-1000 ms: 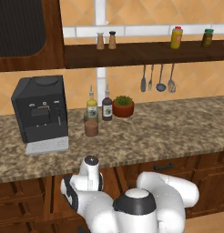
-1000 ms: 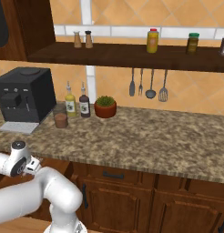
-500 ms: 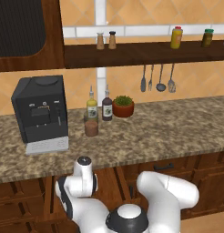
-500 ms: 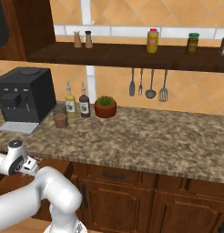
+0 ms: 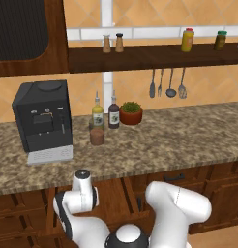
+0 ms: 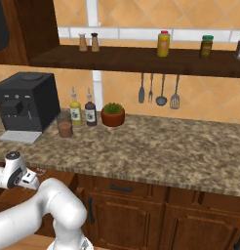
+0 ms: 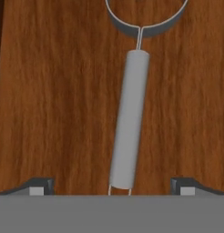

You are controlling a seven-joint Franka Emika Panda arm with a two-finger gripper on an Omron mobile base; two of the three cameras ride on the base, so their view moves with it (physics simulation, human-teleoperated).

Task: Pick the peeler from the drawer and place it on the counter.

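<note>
Grey peeler (image 7: 129, 123) between open pincer (image 7: 112, 185) tips

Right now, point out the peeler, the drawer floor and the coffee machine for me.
peeler (image 7: 128, 123): hand view, middle of its grey handle.
drawer (image 7: 50, 100): hand view, bare wooden floor beside the handle.
coffee machine (image 5: 42, 116): left base view, its black front face.

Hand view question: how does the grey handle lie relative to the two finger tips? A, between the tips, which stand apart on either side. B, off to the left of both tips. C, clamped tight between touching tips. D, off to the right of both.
A: the peeler lies on the drawer floor, centred in the open gripper.
</note>
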